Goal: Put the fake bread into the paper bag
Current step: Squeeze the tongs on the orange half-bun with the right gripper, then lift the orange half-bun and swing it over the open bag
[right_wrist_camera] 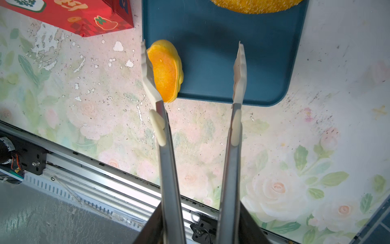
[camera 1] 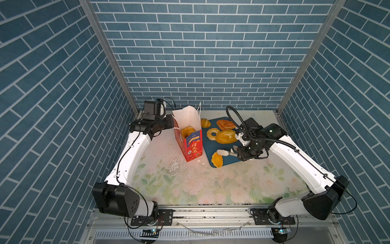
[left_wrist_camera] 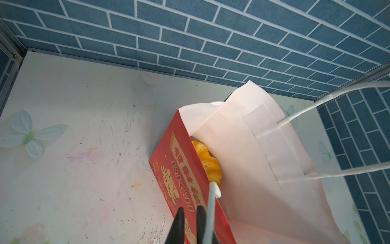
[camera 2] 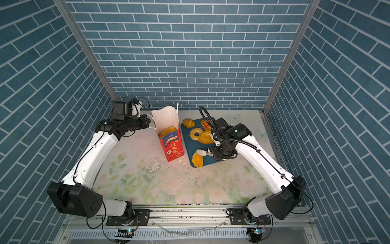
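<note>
While hovering over near corner of tray [right_wrist_camera: 211, 63], got right gripper [right_wrist_camera: 200, 221] clamped on tongs [right_wrist_camera: 168, 169], tines spread wide, nothing caught. Reading small bun [right_wrist_camera: 166, 71] as overhanging the rim on the bag side, long axis roughly along the tines, tucked against one tine and well clear of the other, so probably wants a sideways shift before squeezing; right arm nearer. Seeing left gripper [left_wrist_camera: 190, 224] nearly closed at left wall of paper bag [left_wrist_camera: 181, 169] beside handle cord [left_wrist_camera: 212, 202], can't tell if pinching; bag upright just beside tray, one ridged pastry [left_wrist_camera: 209, 164] inside

Floral-print table [camera 1: 190, 186] carries the upright paper bag [camera 1: 193, 147], a teal tray [camera 1: 211, 147] and scattered white flakes [camera 1: 174, 166]
</note>
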You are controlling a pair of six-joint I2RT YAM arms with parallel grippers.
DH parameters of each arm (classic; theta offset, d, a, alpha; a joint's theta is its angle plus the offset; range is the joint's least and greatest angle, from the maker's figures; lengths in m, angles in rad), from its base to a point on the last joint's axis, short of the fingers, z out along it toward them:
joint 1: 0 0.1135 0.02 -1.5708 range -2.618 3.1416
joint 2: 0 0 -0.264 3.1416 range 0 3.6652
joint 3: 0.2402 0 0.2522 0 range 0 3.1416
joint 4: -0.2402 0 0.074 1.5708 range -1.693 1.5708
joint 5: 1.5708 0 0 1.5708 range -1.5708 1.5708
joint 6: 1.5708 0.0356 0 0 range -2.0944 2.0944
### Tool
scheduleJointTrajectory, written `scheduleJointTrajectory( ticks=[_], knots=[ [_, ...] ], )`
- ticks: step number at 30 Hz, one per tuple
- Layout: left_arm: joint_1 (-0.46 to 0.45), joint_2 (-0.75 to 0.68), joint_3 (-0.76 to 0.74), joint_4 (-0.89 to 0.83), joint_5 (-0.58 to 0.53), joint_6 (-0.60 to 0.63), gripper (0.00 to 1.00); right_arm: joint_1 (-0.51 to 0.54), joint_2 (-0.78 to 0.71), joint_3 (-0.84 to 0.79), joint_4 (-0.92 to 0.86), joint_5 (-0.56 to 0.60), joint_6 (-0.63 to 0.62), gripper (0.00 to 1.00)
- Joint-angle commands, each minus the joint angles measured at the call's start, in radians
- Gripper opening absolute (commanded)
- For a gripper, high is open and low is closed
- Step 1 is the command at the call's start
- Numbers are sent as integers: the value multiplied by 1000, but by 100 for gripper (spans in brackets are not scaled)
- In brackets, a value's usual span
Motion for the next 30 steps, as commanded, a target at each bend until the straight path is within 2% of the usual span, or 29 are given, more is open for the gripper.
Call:
scheduleJointTrajectory(
  ticks=[1, 7, 15, 21, 25, 30],
  knots=[
    [2, 0, 1, -1, -11, 12, 14, 1, 18, -16, 48, -38, -11, 47],
    [2, -3, -8, -3, -14, 2, 14, 15, 75, -38, 115, -134, -18, 47],
    [2, -5, 3, -13, -24, 5, 14, 24, 131, -56, 125, -144, -32, 47],
    [2, -12, -8, -10, -21, 5, 14, 31, 168, -69, 145, -156, -32, 41],
    [3, -15, -19, -7, -28, 6, 14, 32, 173, -78, 149, -157, -22, 33],
    [2, -4, -11, -22, -25, 8, 14, 29, 136, -85, 148, -94, -13, 26]
  ],
)
